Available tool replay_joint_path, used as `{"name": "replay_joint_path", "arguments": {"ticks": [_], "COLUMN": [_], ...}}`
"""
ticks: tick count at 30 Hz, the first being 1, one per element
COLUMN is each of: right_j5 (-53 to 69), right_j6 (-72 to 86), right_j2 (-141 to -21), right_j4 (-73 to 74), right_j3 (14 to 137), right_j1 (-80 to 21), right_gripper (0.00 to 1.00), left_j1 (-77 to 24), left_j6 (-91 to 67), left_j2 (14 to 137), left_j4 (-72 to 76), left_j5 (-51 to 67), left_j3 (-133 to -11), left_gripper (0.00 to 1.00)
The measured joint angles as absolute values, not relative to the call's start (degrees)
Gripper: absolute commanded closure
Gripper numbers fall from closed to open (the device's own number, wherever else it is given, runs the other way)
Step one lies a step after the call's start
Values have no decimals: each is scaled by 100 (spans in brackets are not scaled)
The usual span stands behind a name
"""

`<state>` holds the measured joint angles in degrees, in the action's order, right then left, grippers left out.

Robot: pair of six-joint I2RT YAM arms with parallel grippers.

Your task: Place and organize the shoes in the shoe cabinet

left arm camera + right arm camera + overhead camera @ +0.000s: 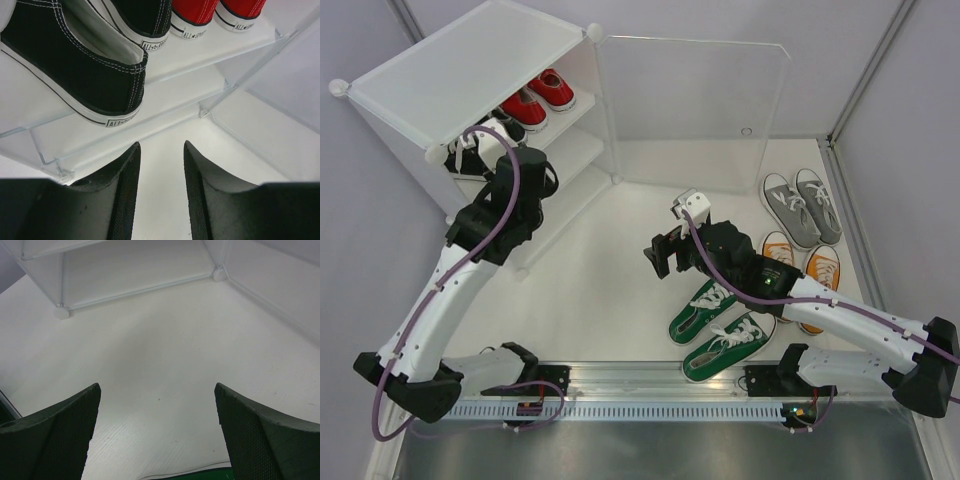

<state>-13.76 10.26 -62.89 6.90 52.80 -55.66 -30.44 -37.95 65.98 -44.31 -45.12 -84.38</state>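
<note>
The shoe cabinet [450, 60] stands at the back left with its clear door [690, 110] swung open. A red pair [542, 96] and a black pair [506, 124] sit on its upper shelf. In the left wrist view the black shoes [75, 65] and the red heels [196, 15] are just ahead of my left gripper [161, 150], which is open and holds nothing. From above, my left gripper [505, 160] is at the cabinet's front. My right gripper [665, 250] hovers wide open over the floor, its jaws [157, 390] empty. A green pair [715, 325] lies below my right arm.
An orange pair [800, 262] and a grey pair [800, 200] lie on the right side of the white floor. The cabinet's lower shelves [140, 270] show ahead of my right gripper. Grey walls close in both sides, and a metal rail [650, 385] runs along the near edge.
</note>
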Motion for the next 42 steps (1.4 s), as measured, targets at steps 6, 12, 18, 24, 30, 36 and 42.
{"name": "replay_joint_path", "arguments": {"ticks": [6,12,18,24,30,36,42], "right_j5": [-1376,-1352,-1334,-1332,-1332,-1332,-1330], "right_j6": [1024,1024,1024,1024,1024,1024,1024], "right_j2": [-6296,-6296,-6302,-6359,-6359,-6359,-6357], "right_j4": [690,687,648,646,644,644,646], "right_j3": [5280,5277,5234,5194,5188,5186,5186], "right_j1": [-5564,-5566,-5566,-5564,-5564,-5564,-5566], "right_gripper": [2,2,2,2,2,2,2], "left_j1": [-2724,-2545,-2233,-2084,-1968,-1962,-1968], "left_j6": [-3533,-3059,-2842,-2746,-2679,-2661,-2663], "left_j2": [7008,7234,7247,7269,7502,7535,7207], "left_j4": [-4331,-3972,-3780,-3719,-3614,-3555,-3548], "left_j5": [-4484,-4589,-4707,-4954,-4932,-4744,-4388], "left_j3": [-8523,-8523,-8517,-8493,-8493,-8471,-8420], "left_gripper": [56,57,57,57,54,38,34]}}
